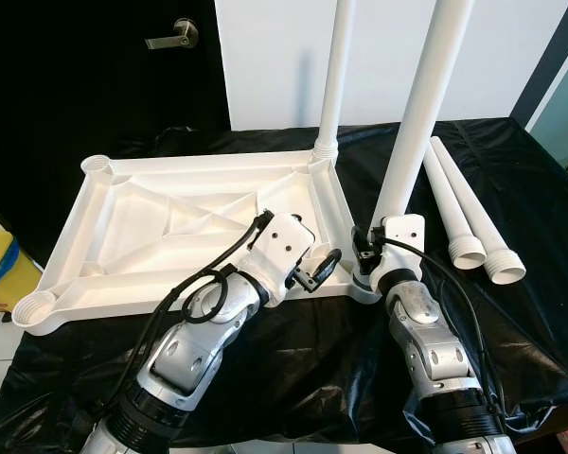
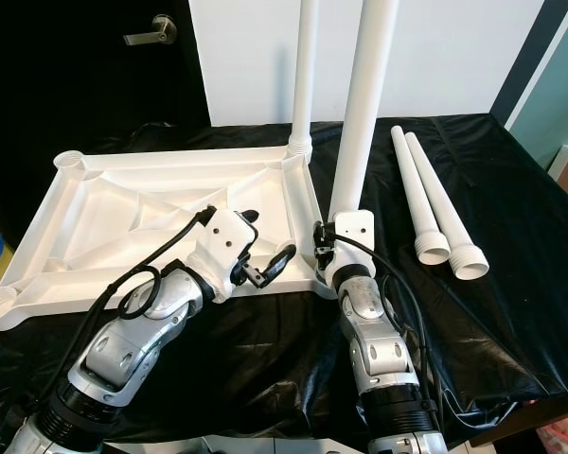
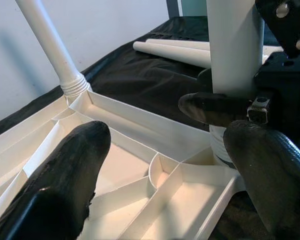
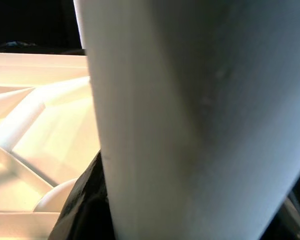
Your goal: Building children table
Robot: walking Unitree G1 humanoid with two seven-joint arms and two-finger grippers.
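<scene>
The white children's table top point(image 1: 170, 227) lies upside down on a tabletop draped in black plastic sheet point(image 1: 511, 331), its ribbed underside facing up and divided by thin walls into shallow open compartments, all bare.

The right tool point(image 1: 367, 248) sits at the near right corner of this upturned piece, clamped on the base of a white leg point(image 1: 418, 113) that rises upright from the corner socket; in the right wrist view the leg point(image 4: 190, 120) stands hard against the camera with a black finger point(image 4: 82, 200) pressed to its side.

The left tool point(image 1: 312, 274) rests just beside the right tool, over the near rim of the table top, its fingers apart and holding nothing. In the left wrist view one finger point(image 3: 70, 175) hangs over the ribbed compartments and the other point(image 3: 270, 170) is beside the held leg's threaded foot, with a small round socket wall point(image 3: 162, 170) between them.

Beyond both tools, at the far right corner, a second leg point(image 1: 333, 76) stands upright, its threaded collar seated in the socket. The two left corner sockets point(image 1: 97, 166) are round cups with nothing in them.

Outboard of the right tool, well apart from it, two loose legs point(image 1: 464, 213) lie side by side and touching on the plastic, wide threaded ends toward the robot.
</scene>
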